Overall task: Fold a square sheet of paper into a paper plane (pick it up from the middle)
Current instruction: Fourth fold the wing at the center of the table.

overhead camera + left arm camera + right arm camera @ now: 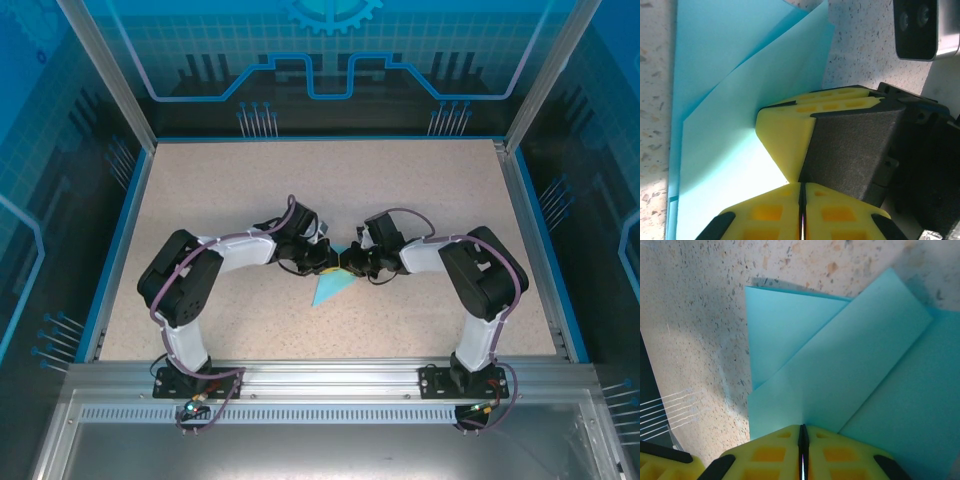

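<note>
From above, the sheet of paper [328, 290] is seen folded to a pointed shape on the speckled surface [220, 200], just nearer than the left gripper [328, 262] and right gripper [352, 264], which meet tip to tip.

In the left wrist view, the left gripper [802, 210] is clenched (only a thin seam is left), with the paper [725, 100] running into it.

In the right wrist view, the right gripper [802, 450] is likewise clamped on the layered paper [840, 365].

Light-cyan sheet of paper [333, 288] partly folded, overlapping angled flaps, flat on mid tabletop [250, 200], pointed tip toward near edge.
</note>
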